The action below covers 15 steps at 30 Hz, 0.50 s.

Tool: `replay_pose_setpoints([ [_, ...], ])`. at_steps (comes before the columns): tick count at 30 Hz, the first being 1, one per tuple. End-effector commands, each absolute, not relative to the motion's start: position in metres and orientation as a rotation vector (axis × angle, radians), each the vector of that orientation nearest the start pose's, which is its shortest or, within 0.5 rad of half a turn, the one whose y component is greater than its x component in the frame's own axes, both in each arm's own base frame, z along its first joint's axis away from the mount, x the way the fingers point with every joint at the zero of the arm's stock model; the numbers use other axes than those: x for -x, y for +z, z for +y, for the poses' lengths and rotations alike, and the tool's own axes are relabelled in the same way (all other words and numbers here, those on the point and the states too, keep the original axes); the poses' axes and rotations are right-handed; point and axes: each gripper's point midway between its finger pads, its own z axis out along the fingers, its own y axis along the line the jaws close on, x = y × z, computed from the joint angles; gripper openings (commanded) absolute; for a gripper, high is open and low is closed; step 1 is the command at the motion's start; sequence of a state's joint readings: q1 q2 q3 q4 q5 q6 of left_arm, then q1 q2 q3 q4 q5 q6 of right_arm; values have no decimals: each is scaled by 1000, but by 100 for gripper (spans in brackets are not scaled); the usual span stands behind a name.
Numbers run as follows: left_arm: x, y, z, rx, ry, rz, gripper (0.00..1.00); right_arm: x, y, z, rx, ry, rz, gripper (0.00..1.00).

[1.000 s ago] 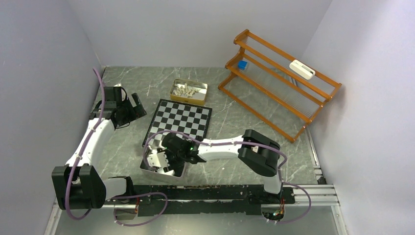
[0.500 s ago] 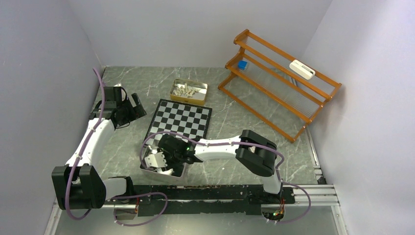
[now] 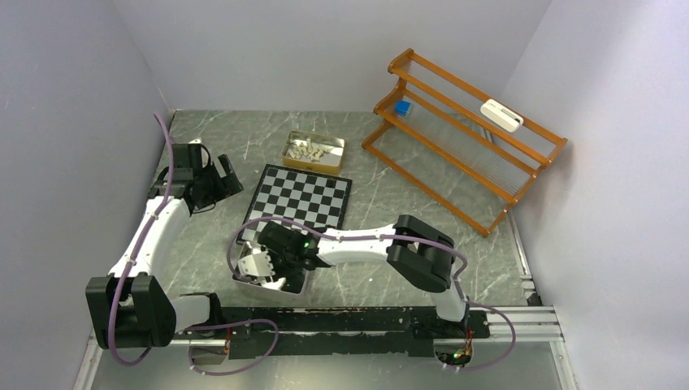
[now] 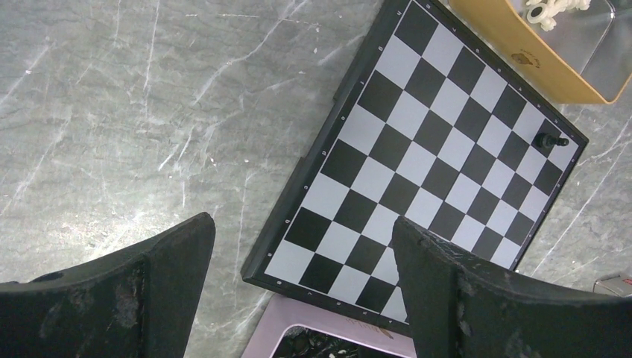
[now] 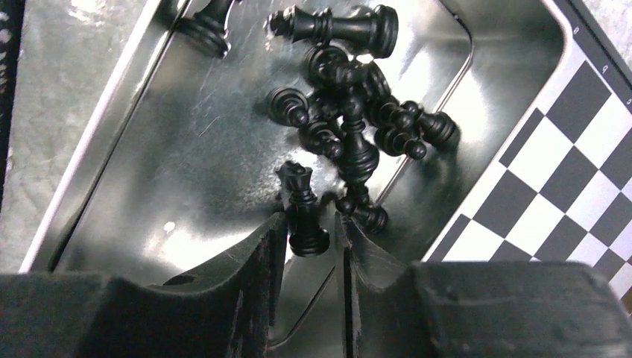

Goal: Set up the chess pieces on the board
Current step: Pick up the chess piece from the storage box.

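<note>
In the silver tray [image 5: 171,171] at the near-left corner of the board [image 3: 302,199], the right gripper [image 5: 305,242] is reaching down with its jaws drawn in on one black piece [image 5: 302,205] lying on its side. Both fingers appear to be touching its base, so it is clamped or a hair from it. This piece is lying apart from the pile, probably why it is being taken: there is room for a finger on each side. The other black pieces [image 5: 350,97] are lying tangled on their sides just beyond it, toward the board edge, and are harder to grab cleanly.

The left gripper [image 4: 302,231] is hanging over the bare table [image 3: 382,195] left of the board, jaws wide apart and holding nothing. It looks to be keeping out of the right arm's way.

The board is nearly bare. A lone black piece [image 4: 551,140] is standing on its far row, one square left of the right corner, so setup is only just starting. The cream pieces [image 3: 311,149] are waiting in the gold tin [image 4: 522,56] just beyond the board's far edge. Each colour sits in its own container beside the board, which keeps the reach short.

Next step, judging: lift straight up so the pile is not dragged along.
</note>
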State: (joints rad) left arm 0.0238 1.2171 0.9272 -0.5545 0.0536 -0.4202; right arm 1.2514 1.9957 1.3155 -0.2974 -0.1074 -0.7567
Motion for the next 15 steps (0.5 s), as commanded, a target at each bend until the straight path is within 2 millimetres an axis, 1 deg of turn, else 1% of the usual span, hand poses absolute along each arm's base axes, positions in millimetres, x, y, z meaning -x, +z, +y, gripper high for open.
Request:
replay_pose_setpoints([
  [1,-318,148,-20,499,-276,2343,92,-150,-16,421,2312,277,1454,34],
  [4,-318,150,-20,498,-277,2337,93,-150,-17,419,2323,270,1454,34],
  [9,-318,151,-25,473,-307,2335,93,-147,-16,417,2326,290,1452,26],
  [12,-318,153,-27,458,-323,2327,92,-146,-13,416,2303,300,1442,22],
  [15,-319,155,-33,437,-362,2319,91,-145,-5,420,2259,329,1432,19],
])
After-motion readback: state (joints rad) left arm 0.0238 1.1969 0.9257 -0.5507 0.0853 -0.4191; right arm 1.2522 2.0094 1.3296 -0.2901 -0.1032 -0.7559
